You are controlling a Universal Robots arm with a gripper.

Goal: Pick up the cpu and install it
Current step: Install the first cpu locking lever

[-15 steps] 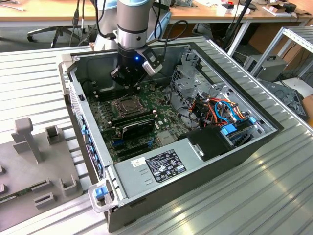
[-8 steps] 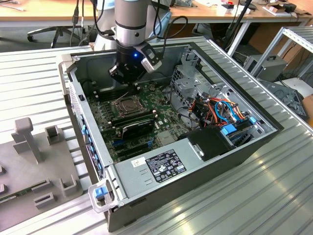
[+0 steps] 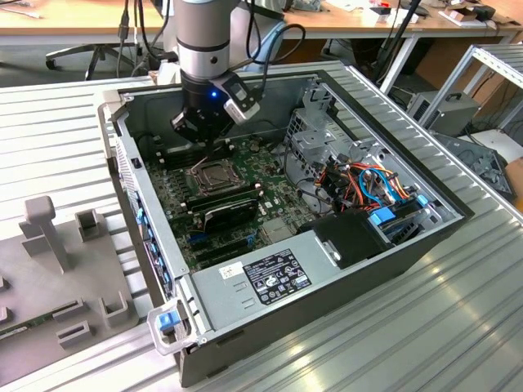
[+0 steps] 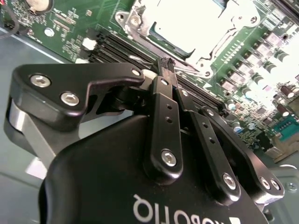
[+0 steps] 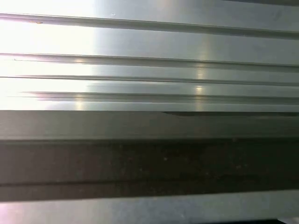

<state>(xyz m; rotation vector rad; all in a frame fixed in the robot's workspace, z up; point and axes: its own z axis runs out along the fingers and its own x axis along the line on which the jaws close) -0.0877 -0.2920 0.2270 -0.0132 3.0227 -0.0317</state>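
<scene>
Cpu [image 4: 196, 23], pale flat square, in socket [image 4: 140, 21]

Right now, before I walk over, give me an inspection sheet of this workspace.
Surface: ribbed metal table carrying an open computer case.
Job's things: cpu not clearly made out; the silver socket sits on the green motherboard, with a flat square face inside its frame in the second wrist view.
Clutter: grey fixture tray at the exterior view's left.
Grippers: gripper low inside the case, just beside the socket, fingers pressed together, nothing seen between them.
Cables: orange and blue wires inside the case; black cables along the arm.
Surroundings: wooden desks and a chair base behind.
</scene>
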